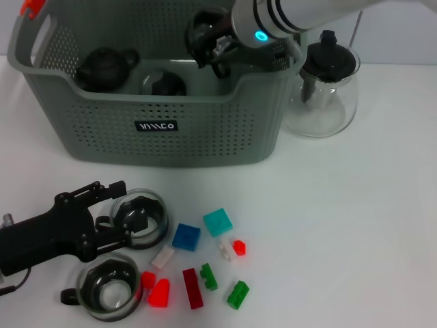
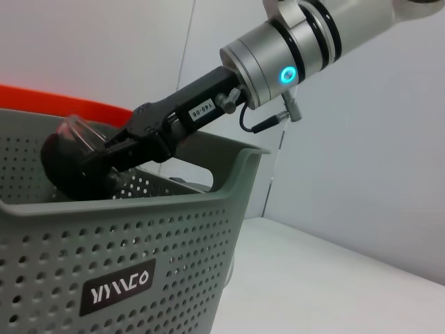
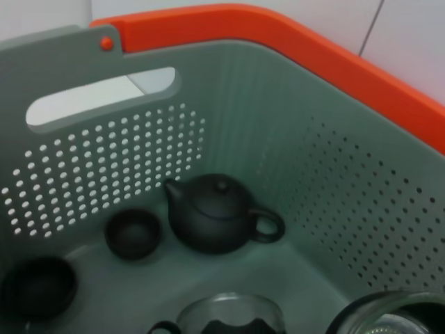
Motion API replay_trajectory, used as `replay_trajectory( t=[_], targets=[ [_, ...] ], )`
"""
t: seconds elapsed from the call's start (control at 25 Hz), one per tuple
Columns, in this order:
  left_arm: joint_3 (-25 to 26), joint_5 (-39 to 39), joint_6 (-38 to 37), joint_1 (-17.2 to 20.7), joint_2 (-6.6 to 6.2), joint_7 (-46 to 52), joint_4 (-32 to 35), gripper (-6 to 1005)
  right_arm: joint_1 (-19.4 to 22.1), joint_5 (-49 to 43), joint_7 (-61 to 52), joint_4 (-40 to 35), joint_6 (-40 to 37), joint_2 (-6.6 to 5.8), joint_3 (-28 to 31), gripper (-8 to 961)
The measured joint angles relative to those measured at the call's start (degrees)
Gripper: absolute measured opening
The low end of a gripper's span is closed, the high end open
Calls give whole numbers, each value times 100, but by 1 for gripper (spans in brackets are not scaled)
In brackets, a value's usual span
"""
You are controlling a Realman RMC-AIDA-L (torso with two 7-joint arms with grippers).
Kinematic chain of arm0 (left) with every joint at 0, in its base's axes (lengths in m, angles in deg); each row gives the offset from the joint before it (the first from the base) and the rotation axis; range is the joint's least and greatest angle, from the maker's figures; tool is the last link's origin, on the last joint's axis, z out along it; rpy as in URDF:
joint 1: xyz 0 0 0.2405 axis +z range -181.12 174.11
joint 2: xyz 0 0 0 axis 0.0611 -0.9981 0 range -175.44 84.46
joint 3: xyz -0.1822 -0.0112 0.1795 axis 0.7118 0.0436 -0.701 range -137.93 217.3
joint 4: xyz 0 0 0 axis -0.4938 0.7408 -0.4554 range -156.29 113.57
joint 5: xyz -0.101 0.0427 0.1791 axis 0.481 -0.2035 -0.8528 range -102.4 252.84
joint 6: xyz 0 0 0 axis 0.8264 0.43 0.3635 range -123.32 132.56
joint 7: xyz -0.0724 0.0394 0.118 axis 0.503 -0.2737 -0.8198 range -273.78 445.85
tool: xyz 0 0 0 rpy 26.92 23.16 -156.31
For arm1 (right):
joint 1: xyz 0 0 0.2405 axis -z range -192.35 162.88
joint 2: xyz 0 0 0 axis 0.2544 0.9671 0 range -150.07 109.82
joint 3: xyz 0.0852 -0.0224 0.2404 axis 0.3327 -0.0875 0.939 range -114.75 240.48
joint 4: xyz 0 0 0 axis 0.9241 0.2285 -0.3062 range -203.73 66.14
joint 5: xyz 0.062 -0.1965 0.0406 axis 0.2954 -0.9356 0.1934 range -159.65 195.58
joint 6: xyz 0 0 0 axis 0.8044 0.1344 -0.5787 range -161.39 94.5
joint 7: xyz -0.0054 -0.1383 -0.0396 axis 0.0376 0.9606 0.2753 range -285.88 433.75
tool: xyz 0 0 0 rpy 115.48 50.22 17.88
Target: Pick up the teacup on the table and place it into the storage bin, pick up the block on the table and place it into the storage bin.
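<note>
My right gripper [image 1: 213, 51] hangs over the grey storage bin [image 1: 157, 147], shut on a glass teacup [image 1: 205, 31] with a dark inside. The left wrist view shows the same right gripper [image 2: 104, 163] holding that teacup [image 2: 66, 156] just above the bin's rim [image 2: 208, 198]. At the lower left of the table my left gripper [image 1: 123, 213] is open, its fingertips at the left side of a second glass teacup [image 1: 142, 217]. A third glass teacup [image 1: 108, 287] stands in front of it. Several small blocks lie nearby, among them a blue block [image 1: 186, 236] and a teal one [image 1: 218, 222].
Inside the bin sit a black teapot [image 3: 215, 212], small black cups [image 3: 132, 233] and a glass cup [image 3: 229, 316]. A clear glass teapot with a black lid [image 1: 324, 85] stands right of the bin. Red [image 1: 192, 287] and green [image 1: 237, 294] blocks lie near the front edge.
</note>
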State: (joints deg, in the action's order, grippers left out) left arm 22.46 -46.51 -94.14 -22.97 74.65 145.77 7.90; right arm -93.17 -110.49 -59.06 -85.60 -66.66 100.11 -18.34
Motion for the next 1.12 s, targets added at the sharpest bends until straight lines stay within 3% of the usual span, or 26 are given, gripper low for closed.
replay_trajectory(
  t=[1.12],
  targets=[
    [-9,1,7,11,8,3,1,779,406,6,1,-176,-243,-36,159,57]
  ],
)
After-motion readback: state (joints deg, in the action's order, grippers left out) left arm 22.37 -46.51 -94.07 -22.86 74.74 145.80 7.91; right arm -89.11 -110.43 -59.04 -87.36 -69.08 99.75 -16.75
